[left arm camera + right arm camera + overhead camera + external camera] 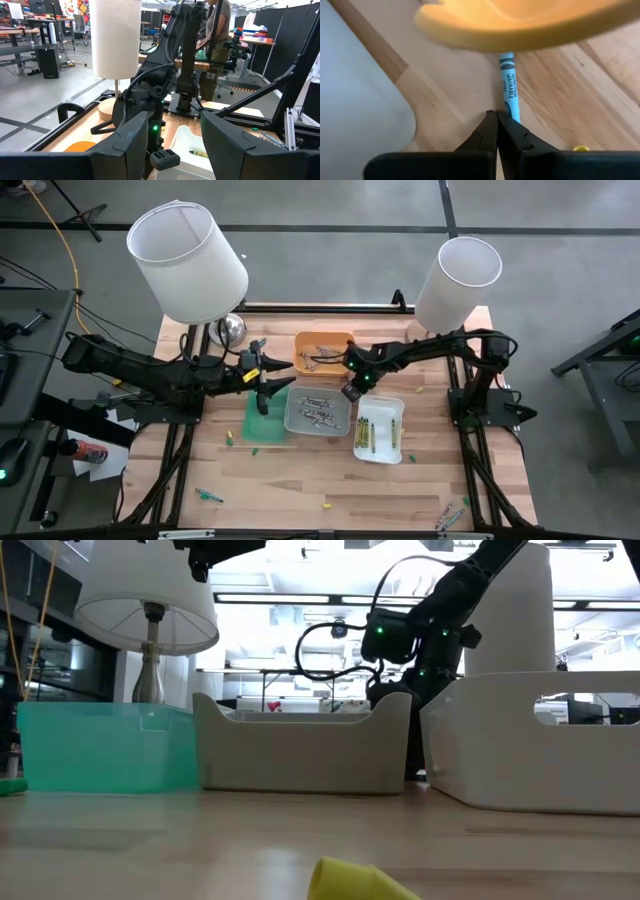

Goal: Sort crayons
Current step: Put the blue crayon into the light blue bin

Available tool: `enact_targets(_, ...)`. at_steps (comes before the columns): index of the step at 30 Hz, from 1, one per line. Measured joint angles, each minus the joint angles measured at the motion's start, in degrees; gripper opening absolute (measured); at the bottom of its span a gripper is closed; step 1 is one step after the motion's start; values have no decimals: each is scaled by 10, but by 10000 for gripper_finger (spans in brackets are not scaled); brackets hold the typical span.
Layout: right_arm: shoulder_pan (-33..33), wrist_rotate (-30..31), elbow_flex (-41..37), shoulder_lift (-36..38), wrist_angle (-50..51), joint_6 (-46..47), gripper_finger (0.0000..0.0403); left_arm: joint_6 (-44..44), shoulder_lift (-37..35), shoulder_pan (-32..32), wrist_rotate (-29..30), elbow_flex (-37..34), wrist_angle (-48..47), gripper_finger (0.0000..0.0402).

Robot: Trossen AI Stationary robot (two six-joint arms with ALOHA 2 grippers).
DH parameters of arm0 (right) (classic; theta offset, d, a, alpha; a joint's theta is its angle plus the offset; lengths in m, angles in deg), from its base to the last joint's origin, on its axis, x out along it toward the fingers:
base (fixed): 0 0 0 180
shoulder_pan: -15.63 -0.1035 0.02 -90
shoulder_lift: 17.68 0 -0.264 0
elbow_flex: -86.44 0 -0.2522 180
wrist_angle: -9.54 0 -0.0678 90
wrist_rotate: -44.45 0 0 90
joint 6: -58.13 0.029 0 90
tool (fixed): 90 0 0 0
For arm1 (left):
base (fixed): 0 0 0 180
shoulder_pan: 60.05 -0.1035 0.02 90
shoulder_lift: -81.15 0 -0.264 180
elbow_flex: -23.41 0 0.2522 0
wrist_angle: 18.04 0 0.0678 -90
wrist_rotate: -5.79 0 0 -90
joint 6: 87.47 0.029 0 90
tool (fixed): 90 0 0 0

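Observation:
My right gripper [349,391] is shut and points down at the table between the orange tray [322,340] and the grey tray [318,423]. In the right wrist view its shut fingertips [495,120] stand beside the near end of a blue crayon [509,85]. The crayon lies flat on the wood and runs under the orange tray's rim [520,30]. My left gripper [266,376] is open and empty above the green tray [262,420]. Grey crayons [315,410] lie in the grey tray. Yellow and green crayons [365,436] lie in the white tray [385,408]. My right gripper's shut fingers come down from above right next to the blue crayon's near end [513,112], which passes behind one fingertip. I cannot tell whether they touch it. The crayon lies flat on the table.
Two white-shaded lamps [190,260] [455,275] stand at the table's far edge. Loose crayons lie on the wood near the green tray [229,440], toward the near edge [208,495] [325,504] and at the near right corner [450,515]. A short yellow piece [350,880] lies close to the low camera.

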Motion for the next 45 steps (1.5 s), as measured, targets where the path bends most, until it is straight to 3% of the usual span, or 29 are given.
enact_targets(18, 26, 46, 0, 31, 27, -36, 0, -1, 0, 0, 0, 0, -8, 168)
enact_targets(31, 87, 18, 0, 100, 24, -131, 0, -1, 0, 0, 0, 0, -8, 168)
enact_targets(37, 103, -37, 0, 96, 42, -295, 22, -12, 0, 0, 0, 0, -8, 168)
enact_targets(45, 118, -19, 0, 96, 75, -581, 132, -15, 0, 0, 0, 0, -9, 168)
